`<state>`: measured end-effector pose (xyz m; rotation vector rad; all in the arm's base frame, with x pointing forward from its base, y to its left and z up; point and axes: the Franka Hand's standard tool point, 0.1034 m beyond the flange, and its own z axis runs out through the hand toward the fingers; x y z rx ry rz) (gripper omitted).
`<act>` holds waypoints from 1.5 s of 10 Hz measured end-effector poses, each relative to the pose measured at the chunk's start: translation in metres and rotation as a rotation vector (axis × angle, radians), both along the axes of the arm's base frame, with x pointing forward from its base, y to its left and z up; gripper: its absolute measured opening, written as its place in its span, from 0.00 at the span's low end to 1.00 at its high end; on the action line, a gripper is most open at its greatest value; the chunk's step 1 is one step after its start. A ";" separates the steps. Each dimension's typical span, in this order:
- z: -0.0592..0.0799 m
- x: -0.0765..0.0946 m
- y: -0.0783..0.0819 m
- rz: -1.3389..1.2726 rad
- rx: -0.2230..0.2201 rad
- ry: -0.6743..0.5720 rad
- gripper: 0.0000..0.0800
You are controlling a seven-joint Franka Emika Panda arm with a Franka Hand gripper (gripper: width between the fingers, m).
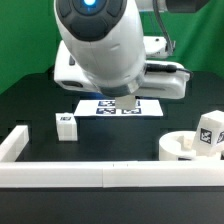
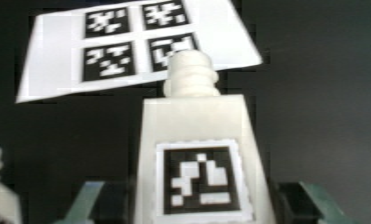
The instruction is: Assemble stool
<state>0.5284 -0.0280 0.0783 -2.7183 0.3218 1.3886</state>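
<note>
Looks like one leg (image 2: pixel 196 130) is gripped in the closed end effector (image 2: pixel 203 202), to be carried next to the seat (image 1: pixel 175 150), at 4 o'clock in the exterior view.

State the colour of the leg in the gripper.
White leg with a black-and-white square tag; wrist view shows it best.

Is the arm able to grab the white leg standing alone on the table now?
Probably not yet: its jaws are shut on another leg. Nothing crowds the lone leg, so the way looks free once that one is released.
</note>
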 end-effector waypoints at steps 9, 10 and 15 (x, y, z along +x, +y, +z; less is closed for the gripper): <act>0.064 0.048 0.028 -0.233 -0.037 -0.553 0.42; 0.063 0.051 0.030 -0.233 -0.047 -0.599 0.42; 0.048 0.074 0.032 -0.010 -0.199 -1.005 0.42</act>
